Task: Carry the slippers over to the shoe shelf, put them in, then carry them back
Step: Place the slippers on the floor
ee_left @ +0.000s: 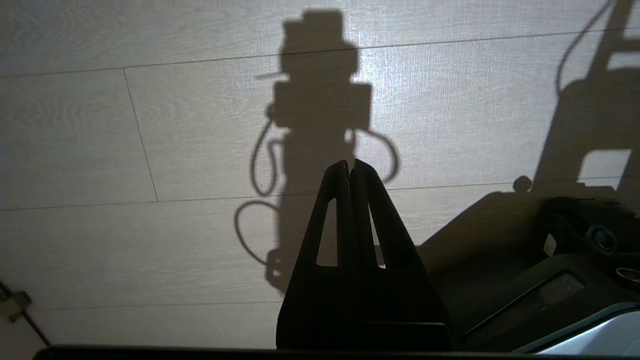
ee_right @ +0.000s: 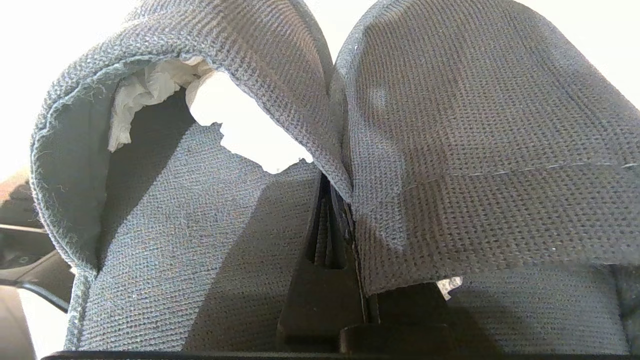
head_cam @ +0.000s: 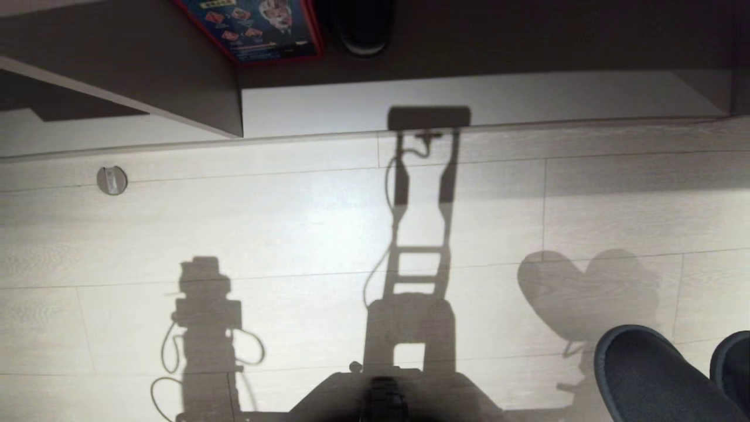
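Note:
The two dark fabric slippers (head_cam: 650, 375) hang at the lower right of the head view, toes pointing away from me, above the pale floor. In the right wrist view their woven uppers (ee_right: 475, 150) fill the picture. My right gripper (ee_right: 332, 200) is shut on their inner edges, pinched side by side; white paper stuffing shows inside one. The shoe shelf (head_cam: 469, 99) lies ahead at the top of the head view, with its pale base board and a taupe divider panel (head_cam: 176, 76). My left gripper (ee_left: 350, 165) is shut and empty, hanging over the floor.
A colourful red-edged box (head_cam: 252, 26) and a black shoe with a pale rim (head_cam: 360, 29) sit deep in the shelf. A round metal stop (head_cam: 111, 180) is fixed in the floor at the left. My own dark base (head_cam: 387, 398) shows at the bottom edge.

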`<state>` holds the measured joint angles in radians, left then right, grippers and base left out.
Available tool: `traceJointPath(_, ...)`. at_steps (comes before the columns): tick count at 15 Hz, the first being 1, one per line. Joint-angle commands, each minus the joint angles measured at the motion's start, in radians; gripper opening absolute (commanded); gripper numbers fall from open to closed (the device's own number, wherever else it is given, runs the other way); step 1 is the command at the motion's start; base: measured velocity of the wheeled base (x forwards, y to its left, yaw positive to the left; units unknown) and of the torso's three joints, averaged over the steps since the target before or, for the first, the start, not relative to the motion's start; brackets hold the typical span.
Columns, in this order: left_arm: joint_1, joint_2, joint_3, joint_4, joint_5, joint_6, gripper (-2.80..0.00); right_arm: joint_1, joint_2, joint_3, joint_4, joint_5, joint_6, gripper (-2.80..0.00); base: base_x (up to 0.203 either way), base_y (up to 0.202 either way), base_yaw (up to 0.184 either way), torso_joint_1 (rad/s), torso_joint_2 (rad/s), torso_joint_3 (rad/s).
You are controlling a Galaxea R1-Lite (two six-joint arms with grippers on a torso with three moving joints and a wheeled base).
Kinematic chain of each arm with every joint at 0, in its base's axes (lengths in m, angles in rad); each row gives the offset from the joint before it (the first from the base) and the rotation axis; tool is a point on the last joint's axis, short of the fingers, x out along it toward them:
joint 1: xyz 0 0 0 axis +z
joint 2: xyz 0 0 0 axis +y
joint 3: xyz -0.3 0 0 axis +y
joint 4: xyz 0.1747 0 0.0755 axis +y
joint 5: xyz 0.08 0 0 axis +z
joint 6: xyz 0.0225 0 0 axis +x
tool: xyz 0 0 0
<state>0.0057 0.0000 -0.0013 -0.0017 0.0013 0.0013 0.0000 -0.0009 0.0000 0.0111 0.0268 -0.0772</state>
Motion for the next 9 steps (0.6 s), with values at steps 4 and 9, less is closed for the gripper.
traceJointPath(4,0.000,0.000,0.000,0.000,0.000,-0.001,-2.80,0.000,0.002,0.001,0.000,0.001,-0.001,-2.80,0.000,0.000,0.000,0.003,0.00,0.206)
traceJointPath(9,0.000,0.000,0.000,0.000,0.000,-0.001,-2.80,0.000,0.002,0.002,0.000,0.001,-0.001,-2.80,0.000,0.000,0.000,0.000,0.00,0.205)
